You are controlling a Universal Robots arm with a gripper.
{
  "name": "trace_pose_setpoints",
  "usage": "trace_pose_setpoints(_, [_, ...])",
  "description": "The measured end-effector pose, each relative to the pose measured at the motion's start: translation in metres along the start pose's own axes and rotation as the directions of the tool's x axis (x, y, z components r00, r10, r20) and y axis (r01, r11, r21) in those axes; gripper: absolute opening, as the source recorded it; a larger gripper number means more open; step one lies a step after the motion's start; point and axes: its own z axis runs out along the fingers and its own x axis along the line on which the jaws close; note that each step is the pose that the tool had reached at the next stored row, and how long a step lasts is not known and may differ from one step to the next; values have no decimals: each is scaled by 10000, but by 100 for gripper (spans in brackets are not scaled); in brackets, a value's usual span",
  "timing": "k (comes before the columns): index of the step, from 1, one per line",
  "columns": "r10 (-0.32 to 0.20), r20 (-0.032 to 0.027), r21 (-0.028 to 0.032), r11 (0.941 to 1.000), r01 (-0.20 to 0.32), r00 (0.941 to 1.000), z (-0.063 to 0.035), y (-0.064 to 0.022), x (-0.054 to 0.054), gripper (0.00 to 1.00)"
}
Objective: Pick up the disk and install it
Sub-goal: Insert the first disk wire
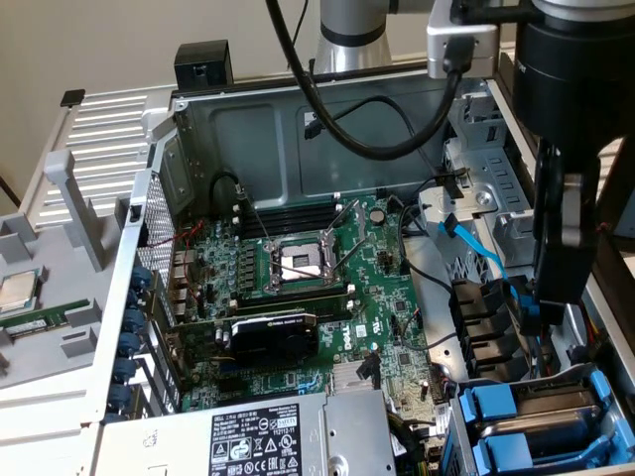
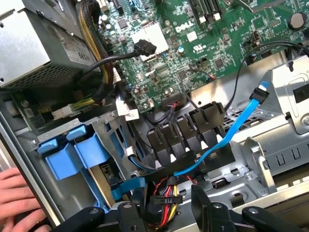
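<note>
My gripper (image 1: 552, 293) hangs over the right side of the open computer case, just above the black cable guides (image 1: 486, 317). In the wrist view its two black fingers (image 2: 202, 200) stand apart, so the gripper (image 2: 166, 205) is open and holds nothing; a bundle of yellow and red wires (image 2: 166, 191) lies below the gap. Two blue-fronted carriers (image 1: 511, 407) sit side by side in the drive bay, also seen as blue handles (image 2: 72, 152). Which of them is the disk I cannot tell, as their bodies are hidden in the cage.
A green motherboard (image 1: 298, 268) fills the case floor, with a black card (image 1: 273, 332) and the power supply (image 1: 248, 436) nearby. A blue flat cable (image 2: 231, 130) crosses the metal cage (image 2: 289, 121). A person's hand (image 2: 14, 193) rests on the case edge. A small chip (image 1: 18, 290) lies outside.
</note>
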Motion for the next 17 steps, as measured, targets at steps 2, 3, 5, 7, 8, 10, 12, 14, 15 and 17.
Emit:
trace_pose_setpoints(2, [10,4,9,10000,-10,10000,5,13,6,51])
trace_pose_setpoints(3, [12,3,10,10000,-12,10000,6,17,8,51])
trace_pose_setpoints(5, [10,2,12,10000,-10,10000,6,17,8,51])
trace_pose_setpoints(7, [22,46,99,9999,-22,10000,10,23,10,51])
trace_pose_setpoints(8, [33,88,186,9998,-34,10000,13,26,11,51])
trace_pose_setpoints(10, [63,151,330,9994,-68,9999,18,30,12,51])
trace_pose_setpoints(12, [101,178,403,9991,-108,9998,24,40,16,51])
trace_pose_setpoints(14, [134,190,459,9988,-143,9997,30,54,22,51])
trace_pose_setpoints(15, [152,194,486,9987,-161,9997,33,60,25,51])
trace_pose_setpoints(17, [186,222,562,9982,-198,9996,40,72,29,51])
